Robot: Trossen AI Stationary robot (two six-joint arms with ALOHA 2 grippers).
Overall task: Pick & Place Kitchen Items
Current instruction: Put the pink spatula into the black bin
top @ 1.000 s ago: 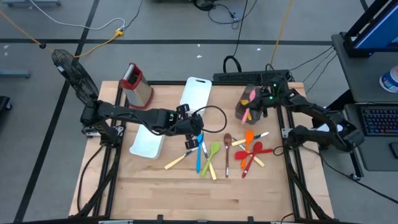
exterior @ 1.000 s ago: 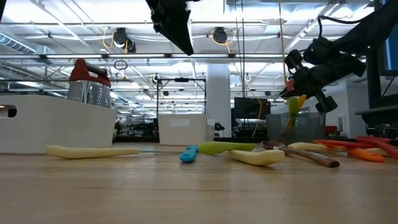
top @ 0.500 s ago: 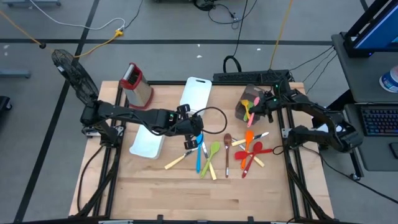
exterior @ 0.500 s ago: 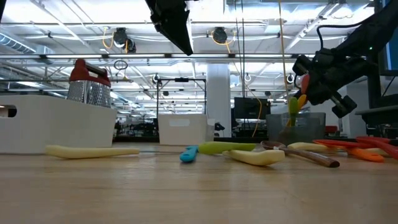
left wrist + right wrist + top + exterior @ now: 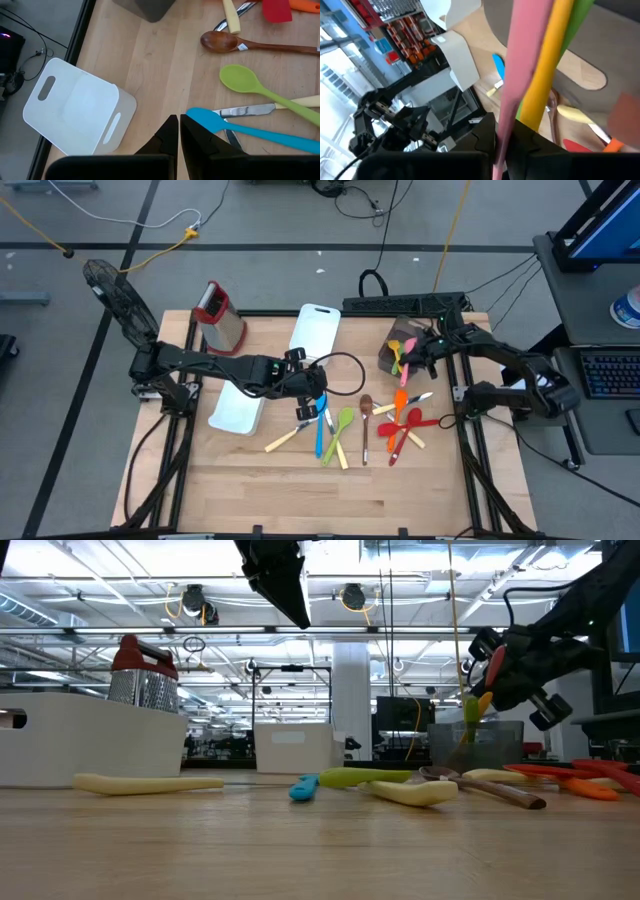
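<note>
My right gripper point(image 5: 418, 358) is at the table's far right, beside the grey container point(image 5: 390, 358), shut on a pink utensil point(image 5: 520, 60). A yellow utensil point(image 5: 547, 65) and a green one point(image 5: 580, 15) stand in the container point(image 5: 478, 745) next to it. My left gripper point(image 5: 316, 396) is shut and empty, high above a blue spatula point(image 5: 250, 132) at mid-table. The other utensils lie flat on the table: a green spoon point(image 5: 342, 423), a wooden spoon point(image 5: 366, 418), an orange spatula point(image 5: 400, 398), red spoons point(image 5: 408, 425) and cream-handled cutlery point(image 5: 284, 439). My right gripper pinches the pink utensil's handle point(image 5: 506, 117) between its two fingers point(image 5: 482, 137). The handle runs straight out from between the fingers toward the container's mouth. The utensil is clear of the table. Its far end is out of view.
A white tray point(image 5: 314, 330) lies at the far middle and another point(image 5: 238, 408) under my left arm. A metal grater with a red top point(image 5: 220, 315) stands at the far left. The near half of the table is bare wood.
My right gripper has barely shifted beside the container and has tipped. The yellow and green utensils in the container now show beside it.
</note>
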